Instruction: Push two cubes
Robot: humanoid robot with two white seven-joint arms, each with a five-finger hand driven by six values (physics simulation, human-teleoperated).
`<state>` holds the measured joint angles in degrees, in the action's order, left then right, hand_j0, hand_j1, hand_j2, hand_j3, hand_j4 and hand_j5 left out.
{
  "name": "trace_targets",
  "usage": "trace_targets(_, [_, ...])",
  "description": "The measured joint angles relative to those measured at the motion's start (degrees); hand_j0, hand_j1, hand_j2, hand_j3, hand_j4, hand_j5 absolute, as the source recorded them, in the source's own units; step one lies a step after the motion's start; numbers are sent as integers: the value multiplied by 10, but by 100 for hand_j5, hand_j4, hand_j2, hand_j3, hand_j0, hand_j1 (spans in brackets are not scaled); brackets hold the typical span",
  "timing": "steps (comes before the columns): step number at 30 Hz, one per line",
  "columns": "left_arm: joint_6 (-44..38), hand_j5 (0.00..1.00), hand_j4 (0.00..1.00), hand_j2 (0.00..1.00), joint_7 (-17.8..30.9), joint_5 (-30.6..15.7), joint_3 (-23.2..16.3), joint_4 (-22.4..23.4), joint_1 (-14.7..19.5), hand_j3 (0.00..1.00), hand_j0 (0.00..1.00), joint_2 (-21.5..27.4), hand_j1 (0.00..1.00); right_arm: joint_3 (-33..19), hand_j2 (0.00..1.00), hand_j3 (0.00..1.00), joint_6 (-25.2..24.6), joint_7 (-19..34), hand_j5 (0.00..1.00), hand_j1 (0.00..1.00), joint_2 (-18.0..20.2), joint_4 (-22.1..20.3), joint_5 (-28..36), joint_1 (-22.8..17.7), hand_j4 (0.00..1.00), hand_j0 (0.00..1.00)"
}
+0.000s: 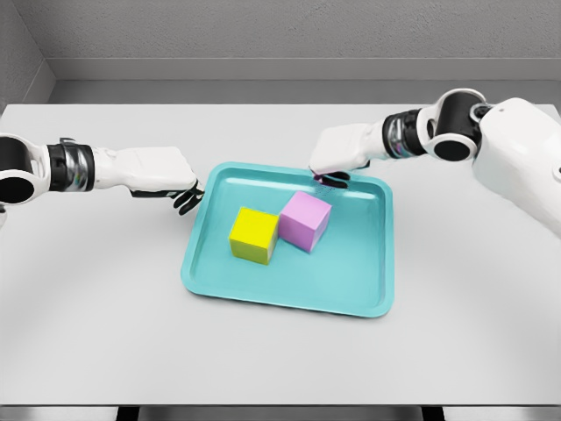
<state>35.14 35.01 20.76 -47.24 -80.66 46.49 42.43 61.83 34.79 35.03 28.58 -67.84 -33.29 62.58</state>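
Table: a pale grey table (pixel 105 333) fills the view from the near edge to a grey back wall; its front strip lies closest to the camera.
Tray: a teal tray (pixel 351 294) with a raised rim and rounded corners sits near the middle of the table, turned slightly so its near edge slants down toward the right.
Yellow cube: a yellow cube (pixel 253 234) stands on the tray floor, left of centre, resting flat.
Pink cube: a pink cube (pixel 305 220) stands on the tray floor just right of and slightly behind the yellow one; one corner edge of each meets or nearly meets, and whether they truly touch cannot be told.
Left hand: the left hand (pixel 162 174) comes in from the left edge on a white forearm with a dark wrist band. It hovers at the tray's far left corner, palm down, dark fingers (pixel 187 200) curled downward just outside the rim, holding nothing. It is apart from both cubes.
Right hand: the right hand (pixel 342 149) reaches in from the upper right on a white arm with black joints. It hangs over the tray's far rim, behind the pink cube and close to it. Its fingers are tucked under the palm and mostly hidden, with only a dark bit showing below, so whether they are spread or curled cannot be told. It grips neither cube.
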Motion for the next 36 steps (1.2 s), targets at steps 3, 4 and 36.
trace_targets(3, [0, 15, 15, 15, 0, 0, 0, 0, 0, 15, 15, 0, 15, -13, 0, 0, 2, 0, 0, 0, -14, 56, -3, 3, 0, 0])
trace_targets(4, [0, 15, 15, 15, 0, 0, 0, 0, 0, 15, 15, 0, 15, -14, 0, 0, 2, 0, 0, 0, -17, 68, -3, 3, 0, 0])
trace_targets(36, [0, 15, 15, 15, 0, 1, 1, 1, 0, 15, 15, 1, 15, 70, 0, 0, 2, 0, 0, 0, -83, 64, -7, 0, 0, 0])
